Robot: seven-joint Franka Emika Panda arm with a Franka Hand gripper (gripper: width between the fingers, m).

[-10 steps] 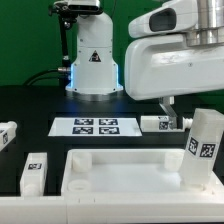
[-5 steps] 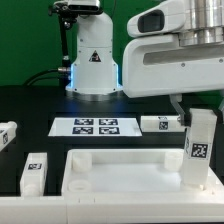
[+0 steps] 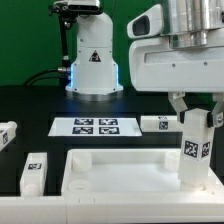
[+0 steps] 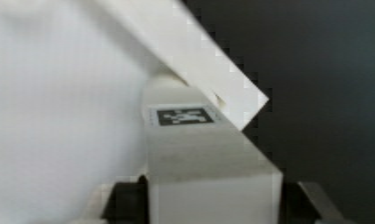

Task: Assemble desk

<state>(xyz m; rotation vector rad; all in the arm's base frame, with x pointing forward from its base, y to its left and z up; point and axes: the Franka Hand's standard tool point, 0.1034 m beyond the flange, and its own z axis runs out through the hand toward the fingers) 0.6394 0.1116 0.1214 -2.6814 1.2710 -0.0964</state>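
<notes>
The white rimmed tabletop [image 3: 118,160] lies at the front of the table. One white leg [image 3: 195,152] stands upright on its corner at the exterior view's right, its tag facing the camera. My gripper [image 3: 196,110] is straight above it, shut on the leg's top, with one finger on each side. In the wrist view the leg [image 4: 205,160] fills the gap between the dark fingers [image 4: 131,200], and the tabletop [image 4: 59,90] lies beyond it. Three loose legs lie on the table: one at the far left [image 3: 6,135], one front left [image 3: 34,172], one behind the tabletop [image 3: 158,124].
The marker board [image 3: 95,126] lies flat behind the tabletop. The white robot base [image 3: 92,60] stands at the back. The arm's white body [image 3: 175,60] hangs over the exterior view's right side.
The hand has turned and come to stand over the leg. The leg has turned with it, its tag now faces the camera, and it stands straighter and slightly further left.
</notes>
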